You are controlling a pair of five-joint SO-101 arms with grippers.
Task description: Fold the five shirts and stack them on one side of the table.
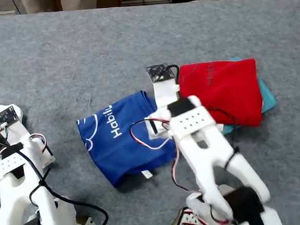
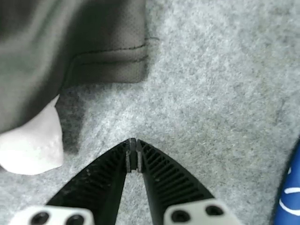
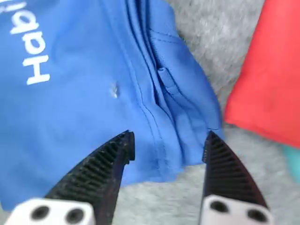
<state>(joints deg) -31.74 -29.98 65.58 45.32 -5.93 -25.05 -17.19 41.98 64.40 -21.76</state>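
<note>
Since the folded blue shirt (image 3: 79, 103) lies beside the stack rather than on it, the right gripper (image 3: 169, 140) hangs empty, jaws spread wide astride its hem, likely to grasp it. The red shirt (image 3: 267, 79) lies just outside one jaw. The left gripper (image 2: 133, 157), jaws pressed together on nothing, has a crumpled dark shirt (image 2: 70, 37) and a white shirt (image 2: 33, 145) just beyond its tips.

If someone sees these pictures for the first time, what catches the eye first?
The folded blue shirt lies in the middle of the grey table, with the right hand open above its edge. Beside it, a folded red shirt rests on a teal shirt.
</note>
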